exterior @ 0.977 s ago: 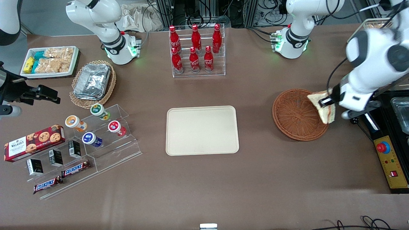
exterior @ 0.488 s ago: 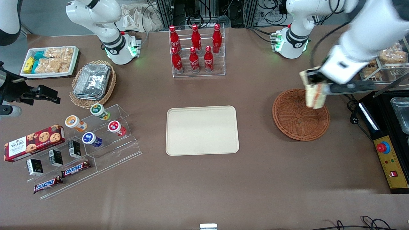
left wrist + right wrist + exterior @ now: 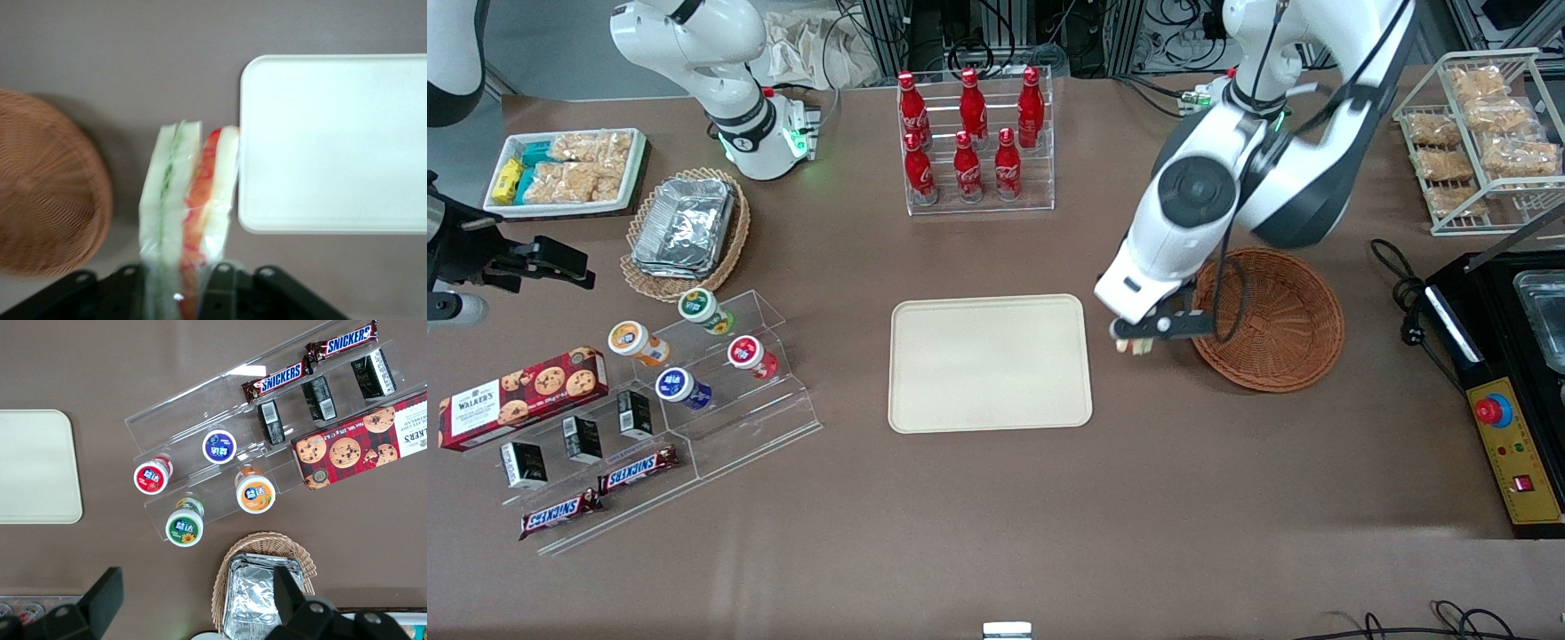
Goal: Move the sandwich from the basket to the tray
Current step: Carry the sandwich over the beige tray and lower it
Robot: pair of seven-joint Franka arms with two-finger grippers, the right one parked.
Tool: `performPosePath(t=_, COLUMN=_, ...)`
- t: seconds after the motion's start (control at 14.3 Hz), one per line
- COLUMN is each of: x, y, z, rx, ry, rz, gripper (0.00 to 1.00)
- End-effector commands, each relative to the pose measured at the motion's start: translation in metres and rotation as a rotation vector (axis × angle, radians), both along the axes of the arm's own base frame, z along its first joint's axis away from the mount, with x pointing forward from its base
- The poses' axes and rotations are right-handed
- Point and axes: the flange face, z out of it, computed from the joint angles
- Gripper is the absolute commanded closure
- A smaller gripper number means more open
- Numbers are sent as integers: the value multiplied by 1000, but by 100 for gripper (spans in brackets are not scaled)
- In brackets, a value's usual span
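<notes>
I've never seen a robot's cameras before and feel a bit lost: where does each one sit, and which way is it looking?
Front view: high above the table, looking down; shows both arms, the pincer between tray and basket.
Left wrist view: on the working arm, looking down past its fingers at the gripped sandwich.
Right wrist view: on the parked arm, looking down at yogurt cups; its dark fingers show.
All three share the tray.
</notes>
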Motion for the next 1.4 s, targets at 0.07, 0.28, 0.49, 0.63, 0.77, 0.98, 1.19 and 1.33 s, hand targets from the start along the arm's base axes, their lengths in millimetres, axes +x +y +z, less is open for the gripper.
performPosePath(t=0.07, x=9, y=-37, z=-74, rx=0, ry=-75, rz=21, gripper=100)
performPosePath(t=0.28, x=5, y=-53, z=-119, rx=40, ry=-111, rz=46, gripper=100)
performPosePath(t=0.49, x=-7, y=-72, z=-135, rx=17, ry=-106, rz=12, gripper=100)
performPosePath(t=0.63, x=-9, y=-77, z=-148, rx=-1, ry=-102, rz=3, gripper=100)
performPosePath(t=0.77, x=-9, y=-78, z=-152, rx=1, ry=-119, rz=-14, gripper=100)
performPosePath(t=0.98, x=-13, y=-87, z=-169, rx=-16, ry=-124, rz=-38, gripper=97)
performPosePath(t=1.19, x=-12, y=-86, z=-168, rx=-10, ry=-134, rz=-47, gripper=0)
performPosePath(t=1.33, x=-12, y=-85, z=-167, rx=-10, ry=-133, rz=-33, gripper=0)
